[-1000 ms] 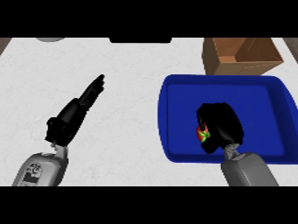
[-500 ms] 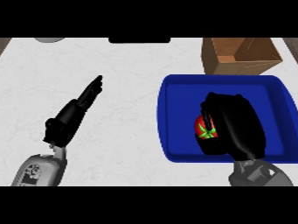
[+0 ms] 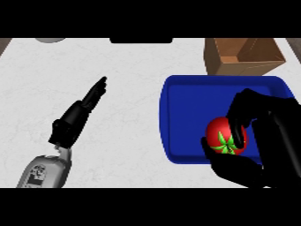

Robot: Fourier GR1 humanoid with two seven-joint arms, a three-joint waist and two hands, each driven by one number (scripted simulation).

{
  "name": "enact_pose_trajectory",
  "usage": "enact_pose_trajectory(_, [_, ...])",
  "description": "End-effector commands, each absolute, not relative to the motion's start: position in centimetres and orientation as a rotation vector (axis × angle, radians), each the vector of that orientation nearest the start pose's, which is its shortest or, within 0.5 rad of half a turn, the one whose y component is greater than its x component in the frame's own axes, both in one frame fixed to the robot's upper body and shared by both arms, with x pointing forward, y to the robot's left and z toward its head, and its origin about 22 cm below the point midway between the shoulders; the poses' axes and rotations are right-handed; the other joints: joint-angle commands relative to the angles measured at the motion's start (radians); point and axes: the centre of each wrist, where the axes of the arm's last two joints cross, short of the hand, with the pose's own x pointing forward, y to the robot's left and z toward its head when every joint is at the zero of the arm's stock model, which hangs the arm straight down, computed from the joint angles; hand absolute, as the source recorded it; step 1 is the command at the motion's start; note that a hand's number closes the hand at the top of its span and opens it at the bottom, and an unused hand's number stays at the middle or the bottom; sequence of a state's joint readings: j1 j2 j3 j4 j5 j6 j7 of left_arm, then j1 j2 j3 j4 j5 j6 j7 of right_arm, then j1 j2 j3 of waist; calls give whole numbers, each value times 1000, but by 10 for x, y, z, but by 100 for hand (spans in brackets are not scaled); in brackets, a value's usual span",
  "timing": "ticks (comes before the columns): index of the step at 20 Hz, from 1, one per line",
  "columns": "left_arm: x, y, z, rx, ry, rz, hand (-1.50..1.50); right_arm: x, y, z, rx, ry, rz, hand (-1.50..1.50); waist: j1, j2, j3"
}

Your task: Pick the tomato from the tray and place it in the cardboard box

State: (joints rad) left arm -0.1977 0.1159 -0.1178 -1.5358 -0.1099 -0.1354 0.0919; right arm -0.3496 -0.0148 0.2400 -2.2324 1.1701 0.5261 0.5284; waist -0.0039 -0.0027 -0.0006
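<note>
The tomato (image 3: pixel 227 136), red with a green star-shaped stalk end facing up, is sitting in the grasp of the right hand (image 3: pixel 280 137) over the near right part of the blue tray (image 3: pixel 178 110). The black fingers (image 3: pixel 240 110) are curling over its far and right sides while the thumb (image 3: pixel 227 165) is wrapping under its near side, so the hand is closing round the tomato and covering part of it. Whether the tomato is touching the tray floor or hanging just above it cannot be told from this view.

The tray is lying toward the right edge of the worktop (image 3: pixel 126 66), with its raised rim showing along the left and far sides; its near right corner is being hidden by the hand. The cardboard box (image 3: pixel 244 57) is standing just beyond the tray's far edge, at the worktop's far right corner, its top open and its brown inner walls showing.

The left hand (image 3: pixel 81 112) is lying well apart from the tray over the left middle of the worktop, fingers straight and together, pointing toward the far edge, holding nothing. Its grey forearm (image 3: pixel 45 170) is coming in from the near edge.
</note>
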Motion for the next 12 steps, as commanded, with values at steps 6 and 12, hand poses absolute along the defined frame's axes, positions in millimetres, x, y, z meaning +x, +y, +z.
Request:
enact_pose_trajectory(6, [269, 205, 43, -48, -1598, -455, 0, 230, -173, 244, -1153, -1611, 731, 150, 8, 2, 1])
enact_pose_trajectory(12, [263, 216, 54, -32, -1603, -456, 0, 273, -176, 270, -1164, -1625, 664, 150, 15, 2, 0])
